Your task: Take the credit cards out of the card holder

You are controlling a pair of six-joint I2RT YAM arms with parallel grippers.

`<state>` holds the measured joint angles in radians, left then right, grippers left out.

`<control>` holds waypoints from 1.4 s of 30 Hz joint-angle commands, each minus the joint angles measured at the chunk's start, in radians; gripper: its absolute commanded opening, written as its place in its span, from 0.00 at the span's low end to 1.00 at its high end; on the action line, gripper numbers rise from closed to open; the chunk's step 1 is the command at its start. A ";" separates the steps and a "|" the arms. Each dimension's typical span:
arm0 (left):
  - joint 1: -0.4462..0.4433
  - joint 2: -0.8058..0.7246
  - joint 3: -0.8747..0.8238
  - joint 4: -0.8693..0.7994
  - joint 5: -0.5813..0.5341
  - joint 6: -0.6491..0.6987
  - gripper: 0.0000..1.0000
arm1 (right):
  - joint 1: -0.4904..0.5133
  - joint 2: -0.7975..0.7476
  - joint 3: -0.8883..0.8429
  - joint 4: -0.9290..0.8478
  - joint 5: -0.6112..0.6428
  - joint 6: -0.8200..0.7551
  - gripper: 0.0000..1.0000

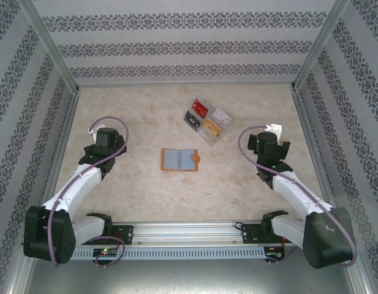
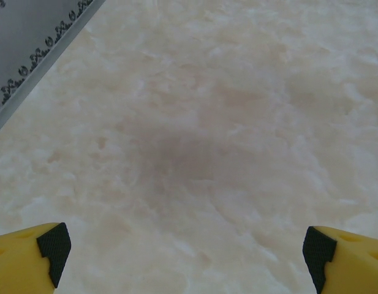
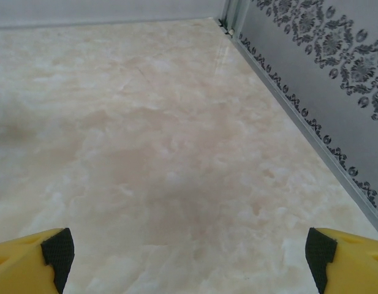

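The card holder (image 1: pixel 179 159) lies open and flat at the middle of the table, orange-tan with grey-blue inner pockets and its tab on the right. I cannot tell whether any card sits in its pockets. A red credit card (image 1: pixel 201 109) and a dark grey one (image 1: pixel 192 119) lie in the clear tray (image 1: pixel 208 136) behind it. My left gripper (image 1: pixel 107 138) (image 2: pixel 189 251) hovers well left of the holder, open and empty over bare table. My right gripper (image 1: pixel 269 142) (image 3: pixel 189 254) hangs to the holder's right, also open with nothing between its yellow fingers (image 3: pixel 35 257).
The clear tray also holds a white item (image 1: pixel 222 114) and an orange one (image 1: pixel 213 127). Patterned walls (image 1: pixel 29 110) with metal edge rails close in the table on the left, right and back. The right wall (image 3: pixel 323 79) runs close beside my right gripper.
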<state>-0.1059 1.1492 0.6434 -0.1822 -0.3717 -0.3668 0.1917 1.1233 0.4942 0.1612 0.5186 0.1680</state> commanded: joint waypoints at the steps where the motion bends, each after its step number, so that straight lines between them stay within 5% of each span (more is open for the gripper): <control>1: 0.030 0.033 -0.052 0.232 0.014 0.132 0.99 | -0.008 0.087 -0.017 0.219 0.014 -0.096 0.98; 9: 0.058 0.058 -0.224 0.625 0.189 0.324 0.99 | -0.019 0.235 -0.065 0.496 -0.119 -0.197 0.98; 19: 0.103 0.227 -0.311 1.004 0.343 0.354 0.99 | -0.100 0.312 -0.125 0.699 -0.357 -0.191 0.98; 30: 0.107 0.412 -0.247 1.049 0.319 0.334 0.99 | -0.133 0.379 -0.123 0.745 -0.396 -0.164 0.98; 42: 0.106 0.409 -0.229 1.008 0.372 0.360 0.99 | -0.159 0.380 -0.108 0.719 -0.424 -0.137 0.98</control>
<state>-0.0109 1.5547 0.3889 0.8009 -0.0395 -0.0307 0.0410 1.4963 0.3756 0.8581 0.1169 0.0086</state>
